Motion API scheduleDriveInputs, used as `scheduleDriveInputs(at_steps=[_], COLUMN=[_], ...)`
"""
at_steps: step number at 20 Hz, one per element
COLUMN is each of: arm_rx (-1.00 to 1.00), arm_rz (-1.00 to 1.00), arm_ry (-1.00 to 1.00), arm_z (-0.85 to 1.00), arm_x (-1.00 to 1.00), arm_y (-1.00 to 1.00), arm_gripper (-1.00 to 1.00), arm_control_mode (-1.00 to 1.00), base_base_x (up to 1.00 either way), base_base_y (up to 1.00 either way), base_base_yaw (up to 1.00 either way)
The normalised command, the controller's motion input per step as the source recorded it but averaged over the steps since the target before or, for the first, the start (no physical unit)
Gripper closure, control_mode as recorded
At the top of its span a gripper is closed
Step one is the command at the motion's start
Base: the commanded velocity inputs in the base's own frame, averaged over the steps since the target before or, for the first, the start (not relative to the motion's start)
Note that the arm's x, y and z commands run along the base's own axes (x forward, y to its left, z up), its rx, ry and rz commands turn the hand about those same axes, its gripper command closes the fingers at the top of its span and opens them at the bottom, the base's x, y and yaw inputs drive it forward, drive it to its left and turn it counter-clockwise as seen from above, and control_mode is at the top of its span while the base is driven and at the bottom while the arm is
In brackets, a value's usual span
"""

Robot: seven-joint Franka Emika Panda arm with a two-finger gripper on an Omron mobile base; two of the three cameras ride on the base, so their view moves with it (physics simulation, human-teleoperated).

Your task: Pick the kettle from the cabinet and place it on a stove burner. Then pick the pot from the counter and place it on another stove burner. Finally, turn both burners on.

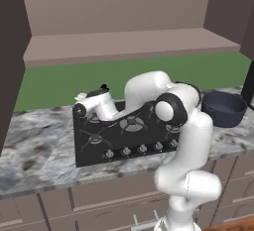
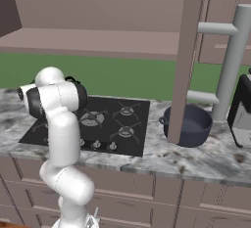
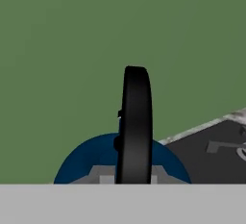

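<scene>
My gripper is shut on the black looped handle of the dark-blue kettle. In the left base view the hand hovers over the cooktop's back left corner, and the handle's tip peeks out behind it. The arm hides the kettle body, so I cannot tell whether it rests on a burner. The wide dark pot stands on the marble counter right of the cooktop. The cabinet shelf above is bare.
Silver knobs line the cooktop's front edge. A green wall is close behind the kettle. A brown upright panel stands in front of the pot's left side. A grey frame and a dark appliance sit at the far right.
</scene>
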Motion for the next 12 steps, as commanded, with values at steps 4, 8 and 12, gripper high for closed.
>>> scheduleDriveInputs(at_steps=[4, 8, 12], arm_rx=[0.00, 0.02, 0.01], arm_rz=[0.00, 0.00, 0.00], arm_ry=[-0.08, -0.01, 0.00], arm_z=[-0.20, -0.07, -0.08], arm_x=[0.00, 0.00, 0.00], arm_y=[0.32, 0.18, 0.12], arm_gripper=[1.00, 1.00, 1.00], arm_control_mode=[-1.00, -1.00, -1.00], base_base_x=[0.00, 0.00, 0.00], base_base_y=[0.00, 0.00, 0.00], base_base_yaw=[0.00, 0.00, 0.00])
